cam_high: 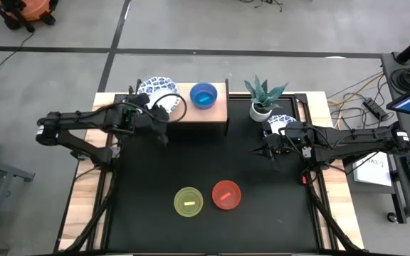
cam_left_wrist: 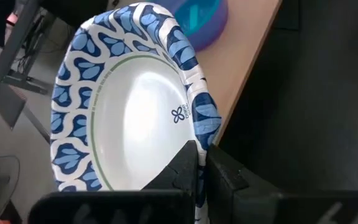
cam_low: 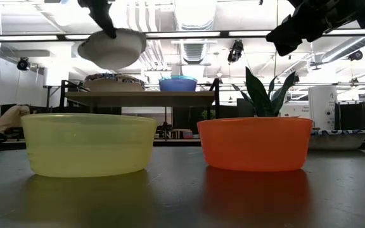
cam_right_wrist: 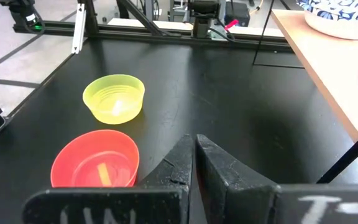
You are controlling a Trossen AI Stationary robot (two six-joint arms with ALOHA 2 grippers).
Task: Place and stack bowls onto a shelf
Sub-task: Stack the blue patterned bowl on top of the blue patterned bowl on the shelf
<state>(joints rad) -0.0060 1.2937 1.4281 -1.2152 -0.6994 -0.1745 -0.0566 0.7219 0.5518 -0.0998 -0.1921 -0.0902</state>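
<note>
My left gripper [cam_high: 161, 117] is shut on a white bowl with a blue-patterned rim [cam_low: 113, 49], above the left end of the light-wood shelf [cam_high: 218, 112]. Another patterned bowl [cam_low: 114, 81] rests on the shelf under it. Beside that stands a blue bowl with a purple outer wall [cam_high: 203, 95]. My right gripper [cam_high: 265, 150] is shut and holds nothing, hovering over the black table right of the shelf. The yellow bowl [cam_high: 188, 201] and the red bowl [cam_high: 226, 195] sit upright on the table near its front edge. One more patterned bowl [cam_high: 282, 122] lies by the right arm. My left gripper holds the patterned bowl by its scalloped rim [cam_left_wrist: 205, 124], pinched with one finger [cam_left_wrist: 184, 163] inside the bowl and the other outside. The fingers come down at a slant from above. The bowl is lifted clear and tilted, above the bowl on the shelf.
A white pot with a green plant [cam_high: 261, 107] stands right of the shelf, close to the right arm. Open black tabletop [cam_high: 191, 156] lies between the shelf and the two plastic bowls. The shelf's right end [cam_high: 221, 99] holds the blue bowl.
</note>
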